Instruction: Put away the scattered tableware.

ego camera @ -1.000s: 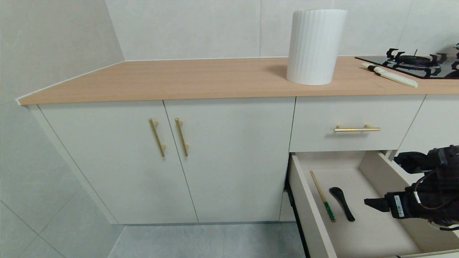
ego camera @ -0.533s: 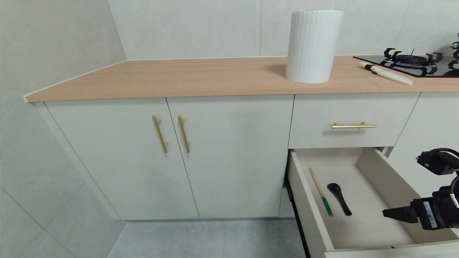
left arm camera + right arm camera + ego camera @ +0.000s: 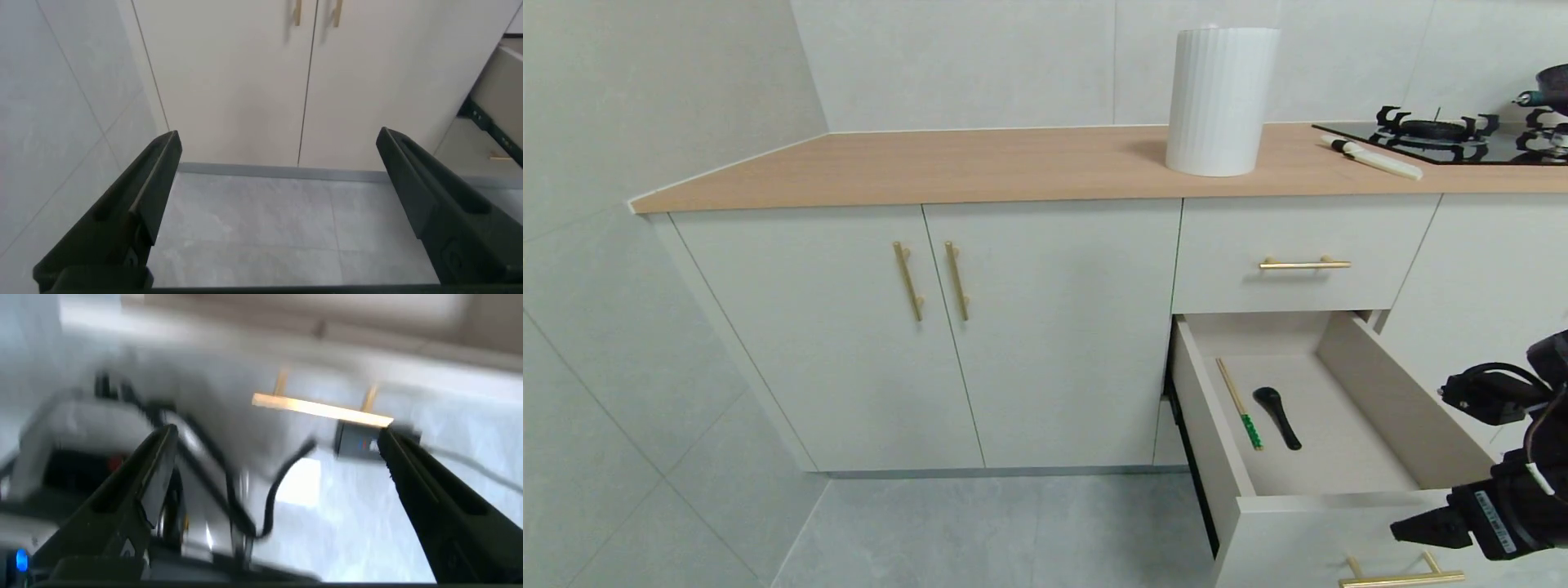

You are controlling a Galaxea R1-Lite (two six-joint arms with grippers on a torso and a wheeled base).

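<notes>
Jaws: spread wide on left gripper (image 3: 278,140), nothing between, aimed at floor (image 3: 261,212) in front of cabinet doors (image 3: 245,73). Spread wide likewise on right gripper (image 3: 274,441), nothing clamped. Positioned low in front of open drawer (image 3: 1405,408), close to gold handle (image 3: 1401,572) on drawer front. Contact with handle: cannot be determined.

Task items, location:
- Chopsticks (image 3: 1235,400): flat on drawer bottom, along wall on robot's left.
- Spoon (image 3: 1278,416), black: flat on drawer bottom, just beside chopsticks, not touching them.
- Knife (image 3: 1372,158), pale blade, dark band at grip: on countertop (image 3: 931,167), at edge of hob (image 3: 1437,139), well apart from drawer.

Other items: white ribbed canister (image 3: 1219,98), upright on countertop, near knife.

Progress, judged from present layout:
- Done: two pieces stowed in drawer.
- Outstanding: knife, if counted as tableware.
- Outstanding: drawer closure. Drawer pulled well out, contents exposed.
- Estimate: past halfway. Right gripper's place near handle consistent with closing as next step, though not confirmed.

Markings: white sticker (image 3: 1486,518) on right gripper body, dark print present, too small to read. No legible writing on canister, cabinet doors or drawer.
</notes>
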